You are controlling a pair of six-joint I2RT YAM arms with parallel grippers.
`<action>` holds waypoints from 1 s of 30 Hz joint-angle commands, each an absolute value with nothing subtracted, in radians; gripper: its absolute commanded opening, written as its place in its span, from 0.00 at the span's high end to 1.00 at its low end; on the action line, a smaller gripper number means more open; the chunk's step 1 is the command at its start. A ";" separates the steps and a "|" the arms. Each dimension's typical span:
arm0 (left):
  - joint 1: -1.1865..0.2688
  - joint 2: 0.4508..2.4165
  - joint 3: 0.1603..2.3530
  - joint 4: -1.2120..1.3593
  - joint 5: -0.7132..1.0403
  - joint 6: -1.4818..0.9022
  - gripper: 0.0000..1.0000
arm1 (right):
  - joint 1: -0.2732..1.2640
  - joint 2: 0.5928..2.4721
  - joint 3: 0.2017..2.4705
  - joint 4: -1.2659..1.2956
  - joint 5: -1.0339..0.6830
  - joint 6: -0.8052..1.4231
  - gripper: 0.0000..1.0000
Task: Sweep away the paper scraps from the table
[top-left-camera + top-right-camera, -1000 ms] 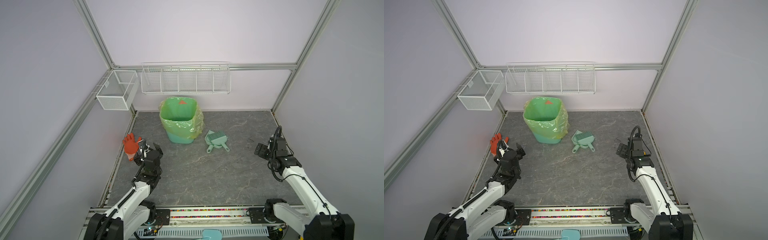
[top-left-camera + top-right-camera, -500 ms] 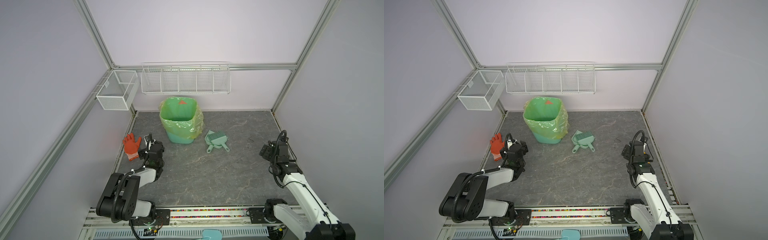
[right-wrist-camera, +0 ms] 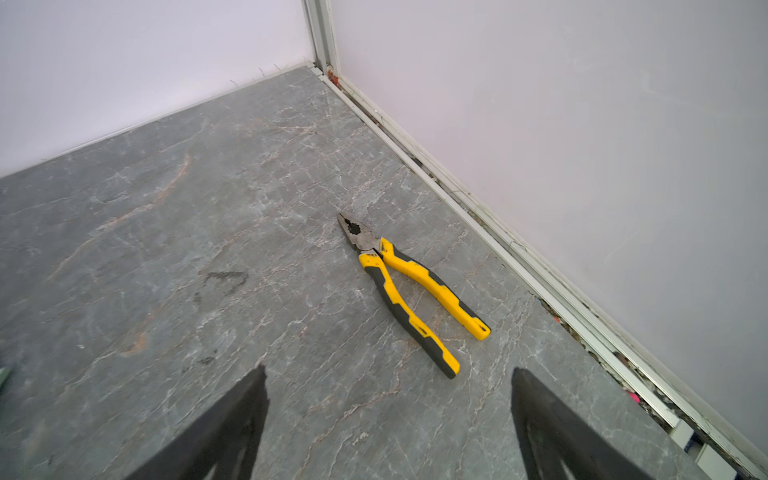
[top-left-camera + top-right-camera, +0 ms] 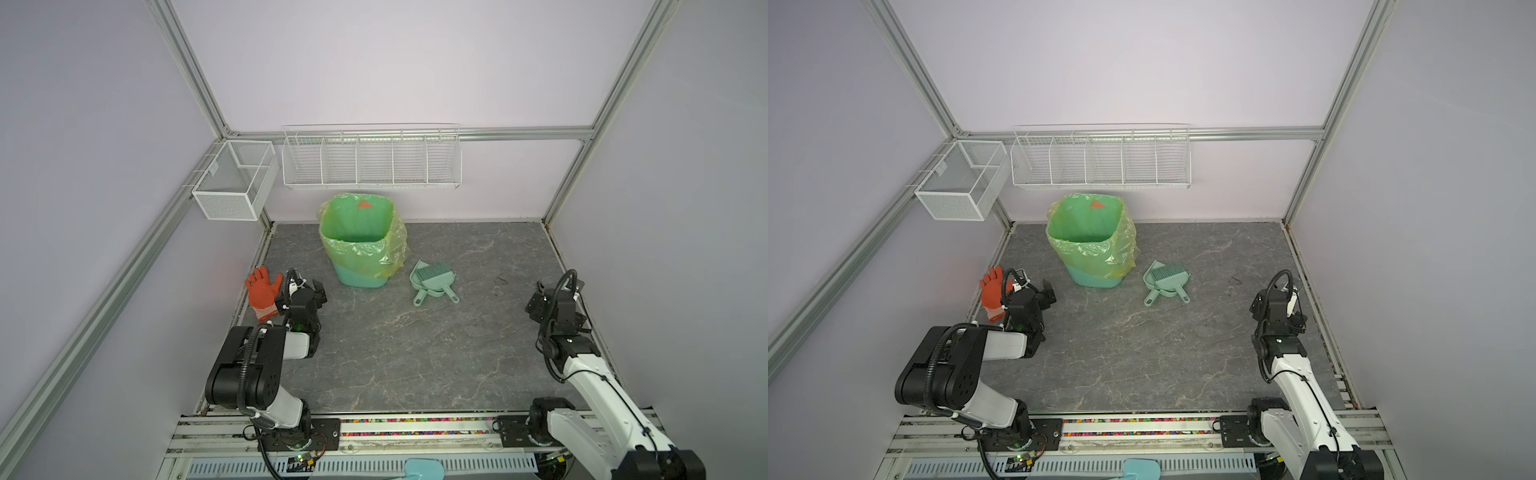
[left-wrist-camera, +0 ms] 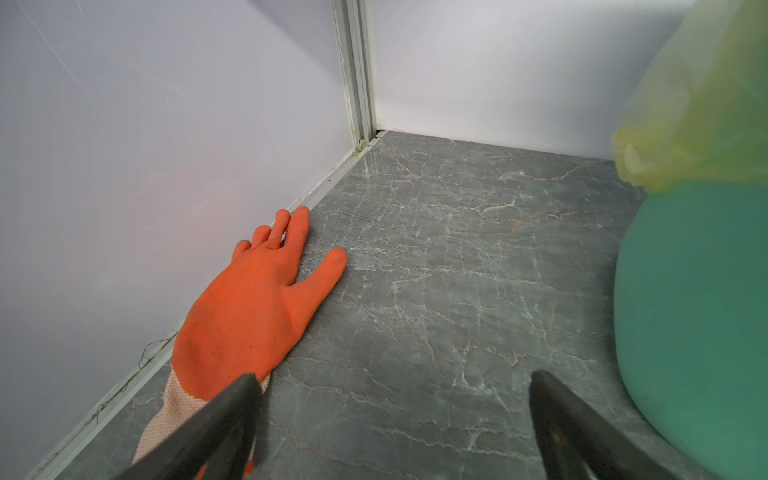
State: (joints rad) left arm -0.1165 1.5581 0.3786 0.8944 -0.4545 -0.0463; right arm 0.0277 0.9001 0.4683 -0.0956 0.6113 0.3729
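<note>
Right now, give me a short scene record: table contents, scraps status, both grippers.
table: dark grey, marbled
paper scraps: none visible in any view
bin: teal, green liner, upright near the back wall
dustpan and brush: nested, lying beside the bin
glove: orange, flat against the left wall
pliers: yellow-handled, lying ahead of the right gripper
left gripper: open, empty, near the glove cuff
right gripper: open, empty

The middle and near stretch of the table (image 4: 395,357) lies open from side to side. Far and left of centre the lined bin (image 4: 361,249) blocks the way, with the dustpan set (image 4: 432,282) just right of it. A glove (image 4: 262,294) hugs the left wall, and pliers (image 3: 411,286) lie near the right rail.
</note>
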 commanded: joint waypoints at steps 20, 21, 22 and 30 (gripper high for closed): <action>-0.111 1.563 0.340 1.033 -0.352 0.009 0.00 | 0.023 1.234 0.369 0.526 0.617 0.254 0.08; -0.101 1.560 0.360 0.994 -0.342 0.002 0.00 | 0.022 1.251 0.373 0.538 0.622 0.247 0.08; -0.100 1.557 0.376 0.950 -0.347 -0.008 0.01 | 0.023 1.268 0.370 0.561 0.625 0.239 0.09; -0.098 1.559 0.383 0.942 -0.374 -0.021 0.01 | 0.023 1.333 0.365 0.678 0.553 0.155 0.09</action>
State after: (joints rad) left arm -0.1036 1.5581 0.3626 0.9516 -0.3637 -0.0139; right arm 0.0277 1.3102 0.3725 0.5743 0.5896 0.2199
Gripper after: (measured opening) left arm 0.993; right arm 0.913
